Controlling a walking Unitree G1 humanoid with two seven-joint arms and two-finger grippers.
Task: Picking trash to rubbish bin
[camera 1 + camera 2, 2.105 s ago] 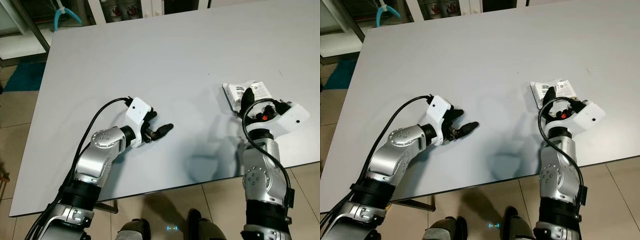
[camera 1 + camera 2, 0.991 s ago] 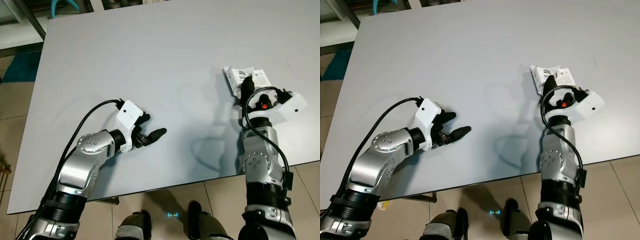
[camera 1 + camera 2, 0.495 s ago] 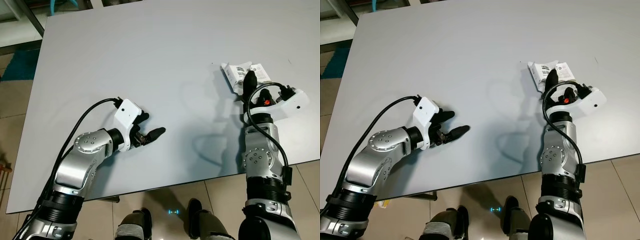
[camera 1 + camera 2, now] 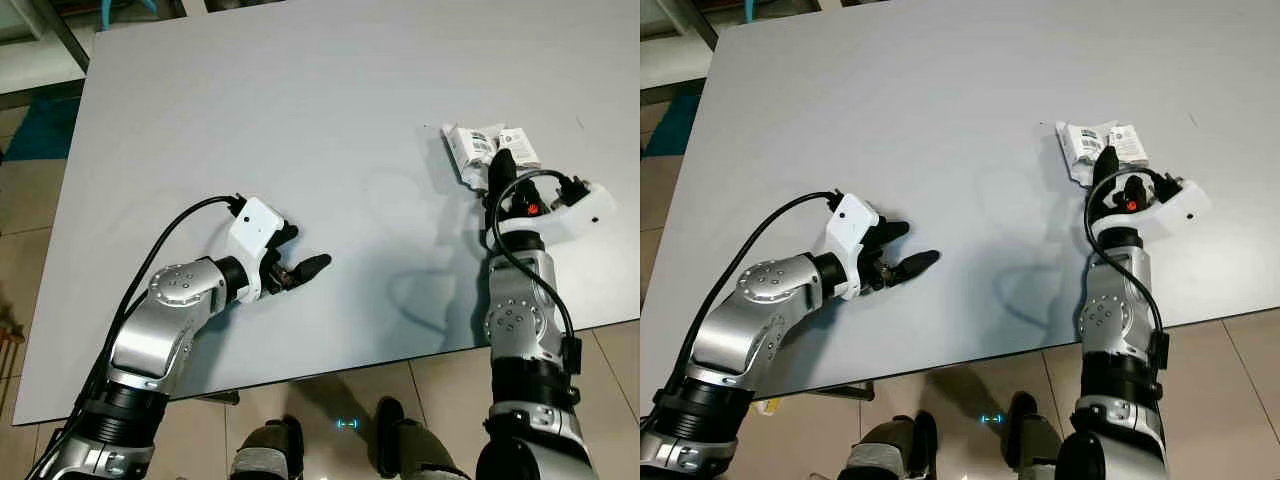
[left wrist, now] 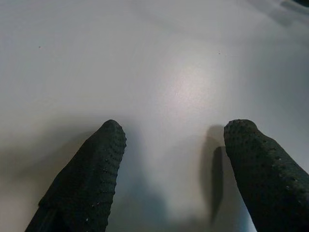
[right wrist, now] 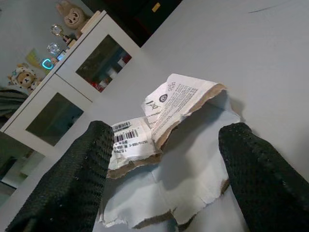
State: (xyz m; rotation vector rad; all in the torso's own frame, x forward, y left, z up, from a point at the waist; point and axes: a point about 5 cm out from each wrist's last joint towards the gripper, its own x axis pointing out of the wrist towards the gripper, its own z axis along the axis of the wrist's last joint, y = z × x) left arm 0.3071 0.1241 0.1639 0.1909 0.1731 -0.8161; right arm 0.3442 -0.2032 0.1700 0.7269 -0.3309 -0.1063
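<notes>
A torn white paper wrapper (image 4: pixel 478 142) with barcode labels lies on the grey table (image 4: pixel 300 100) at the right. My right gripper (image 4: pixel 515 172) is open at the wrapper's near edge. In the right wrist view the crumpled wrapper (image 6: pixel 193 159) lies between and just beyond the two black fingers (image 6: pixel 72 179), which do not grip it. My left gripper (image 4: pixel 303 248) rests open over bare table at the left, far from the wrapper; its fingertips (image 5: pixel 104 154) hover just above the surface.
The table's near edge (image 4: pixel 330 370) runs just in front of my body, with tiled floor (image 4: pixel 610 400) below. A teal mat (image 4: pixel 40 130) lies on the floor to the left. A white cabinet with glass doors (image 6: pixel 72 77) stands beyond the table.
The whole view has shifted as my head moved. My right gripper has reached slightly forward and stays at the wrapper's near edge. The left gripper keeps its open pose.
</notes>
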